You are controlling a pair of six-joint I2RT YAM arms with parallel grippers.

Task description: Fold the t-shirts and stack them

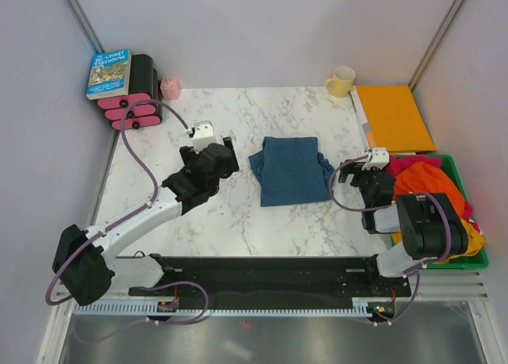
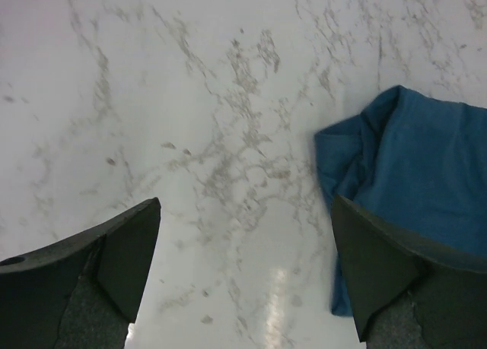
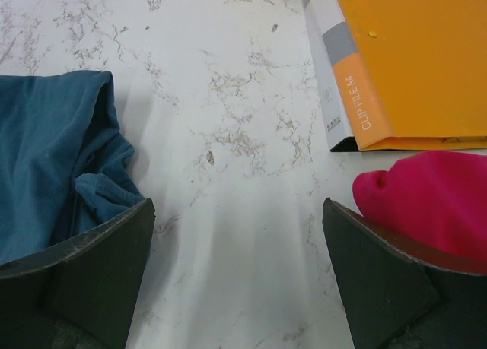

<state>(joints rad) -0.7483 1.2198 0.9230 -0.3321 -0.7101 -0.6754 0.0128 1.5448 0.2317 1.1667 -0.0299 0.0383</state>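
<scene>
Flanking the folded blue t-shirt [image 1: 290, 171], the left gripper [image 2: 243, 212] and right gripper [image 3: 236, 212] hover released, empty. The right sits beside the shirt bin [image 1: 454, 162], likely to fetch another.

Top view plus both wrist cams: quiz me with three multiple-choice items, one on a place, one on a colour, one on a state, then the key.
1. Where is the blue t-shirt?
A) draped over an arm
B) on the table between the two arms
C) hanging off the near edge

2. What colour is the mug beside the orange folder?
A) yellow
B) pink
C) white

3. How are the left gripper and right gripper?
A) both shut on cloth
B) one open, one shut
C) both open, empty

Key:
1 B, the top view shows it lying on the marble mid-table.
2 A, it is pale yellow.
3 C, each wrist view shows spread fingers with bare table between them.
</scene>
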